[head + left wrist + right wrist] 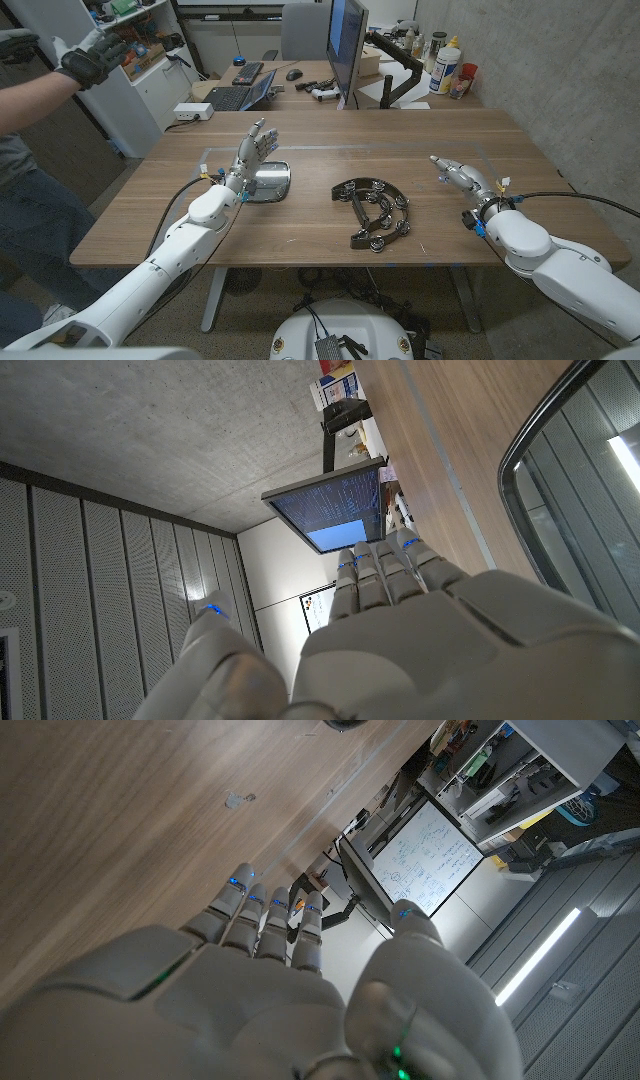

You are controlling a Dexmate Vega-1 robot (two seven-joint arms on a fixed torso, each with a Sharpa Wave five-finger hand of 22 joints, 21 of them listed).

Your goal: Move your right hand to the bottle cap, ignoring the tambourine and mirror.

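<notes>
Head view. I see my right hand (458,176) over the right part of the wooden table (330,135), fingers extended and held close together, pointing toward the far left. It holds nothing, and it does not touch the tabletop. My left hand (255,150) stands raised at the left, fingers straight, slightly spread and pointing up and away; it also holds nothing. Just beside it, on its right, the mirror (267,182) lies flat on the table with its glass facing up. The tambourine (375,212), a black half-moon frame with metal jingles, lies in the middle of the table, between the two hands and well apart from each. I cannot locate the bottle cap on the table in this view. At the far left edge, a person's gloved hand (88,58) is raised behind the table.

Left wrist view. The palm side of my left hand (420,630) occupies the near part of the picture, fingers straight and side by side, gripping nothing. The rim of the mirror (560,510) curves beside it on the wood.

Right wrist view. My right hand (270,980) shows from the palm side, fingers straight and together, thumb set apart, empty, above bare wood. The bottle cap is not identifiable here either.
</notes>
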